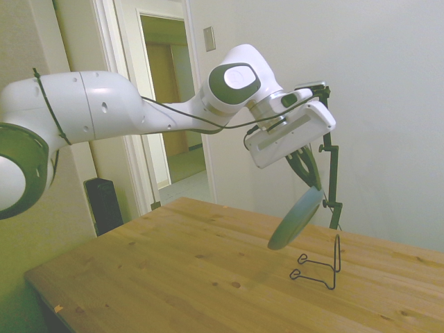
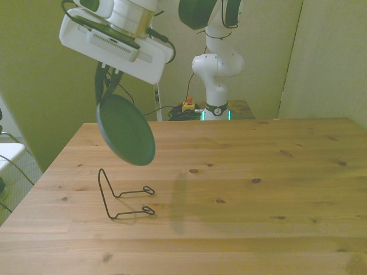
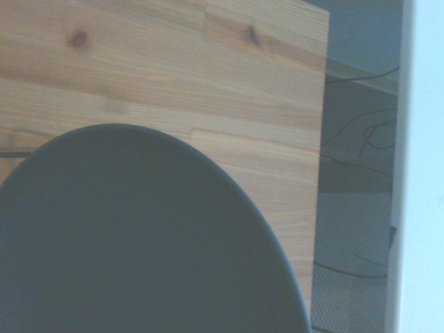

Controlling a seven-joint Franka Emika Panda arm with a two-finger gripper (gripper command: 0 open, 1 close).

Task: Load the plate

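Wire stand (image 2: 123, 197): I am seeing a thin black wire rack sitting on the wooden table (image 2: 241, 189), toward the front view's left, upright back and two looped feet, nothing in it yet.
Plate (image 2: 125, 129): dark green, hanging tilted on edge in the air just above the stand, apart from it; in the wrist view it is filling the lower frame (image 3: 139, 243).
Gripper (image 2: 106, 79): I am reading the fingers as pinched on the plate's upper rim.
Handling: I am judging it stiff and fairly light, likely breakable; the matte rim is the sensible hold, though a rim pinch may be letting it swing or slip.
Writing: I am finding no legible brand or label anywhere.
Background: doorway (image 1: 170, 104) standing open beyond the table.
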